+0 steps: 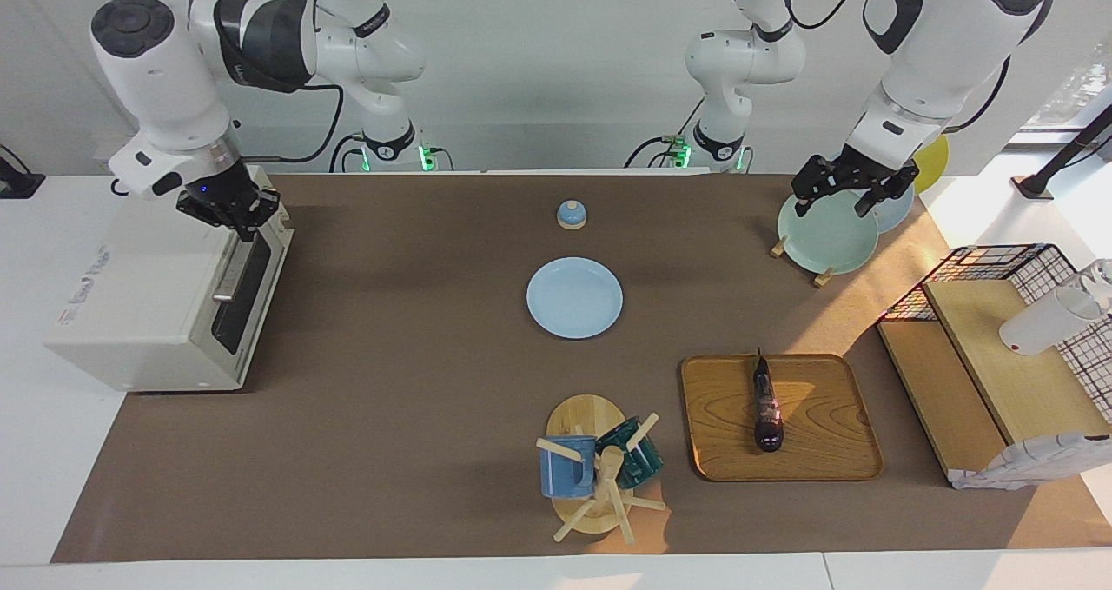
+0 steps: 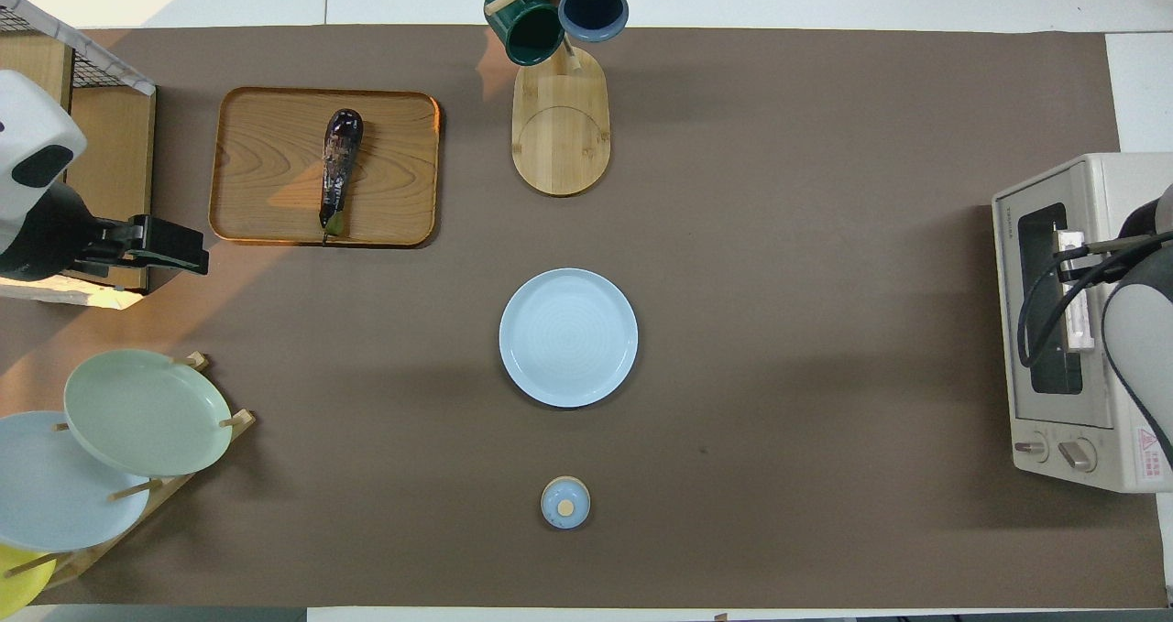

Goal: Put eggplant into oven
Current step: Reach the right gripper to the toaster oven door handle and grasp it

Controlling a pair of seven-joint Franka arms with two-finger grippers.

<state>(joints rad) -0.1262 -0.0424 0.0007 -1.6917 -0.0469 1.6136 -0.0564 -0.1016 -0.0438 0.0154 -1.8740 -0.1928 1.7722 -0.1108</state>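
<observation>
While the door of the oven [image 1: 165, 299] looks closed, the right gripper [image 1: 233, 218] sits at the top edge of that door by the bar handle [image 1: 233, 268], fingers together; whether they pinch the handle or just rest near it I cannot tell. Oven top carries grey lettering and, in the overhead view, a red-and-white warning sticker [image 2: 1147, 441] next to two knobs [image 2: 1054, 451]; none of it readable.

Middle of the bench [image 1: 417, 416]: blue plate [image 1: 574, 297], small lidded pot [image 1: 571, 215], mug rack [image 1: 598, 477]; no writing.

Eggplant [image 1: 766, 403] lies flat on a wooden tray [image 1: 834, 451] toward the left arm's end, farther from the robots than the plate, stem pointing toward them. Judged light, firm, glossy skin so likely slippery, and it may roll; best pinched across the thicker mid-body, not the thin stem.

Left gripper [image 1: 850, 192] waits beside the pale green plate [image 1: 825, 242] in the plate rack, fingers apart, holding nothing
</observation>
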